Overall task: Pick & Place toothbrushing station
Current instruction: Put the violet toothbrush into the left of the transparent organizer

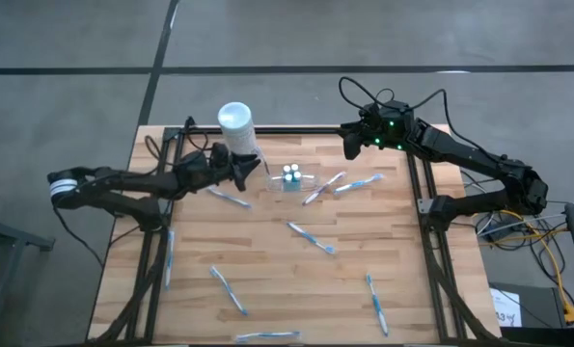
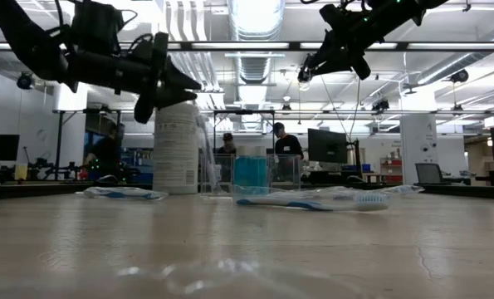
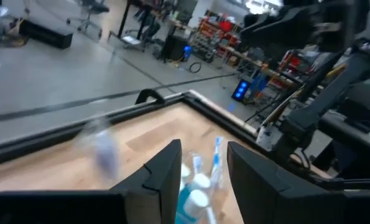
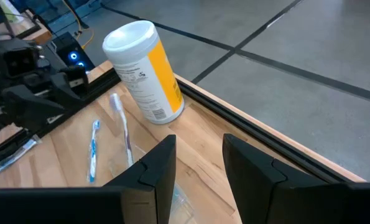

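Observation:
The toothbrushing station (image 1: 291, 178) is a small clear holder with blue and white pieces inside. It stands on its base on the wooden table (image 1: 267, 260), right of the white cylinder (image 1: 235, 125). It also shows in the low view (image 2: 251, 173) and the left wrist view (image 3: 194, 190). My left gripper (image 1: 258, 169) is open and empty, raised above the table just left of the holder, fingers pointing at it (image 3: 203, 152). My right gripper (image 1: 349, 149) is open and empty, raised over the far right part of the table (image 4: 197, 140).
The white cylinder with a yellow label (image 4: 144, 71) stands by the far edge, close to my left gripper. Several thin blue-and-white toothbrushes lie about: two right of the holder (image 1: 344, 185), one at the middle (image 1: 311, 237), others toward the near edge (image 1: 229, 289).

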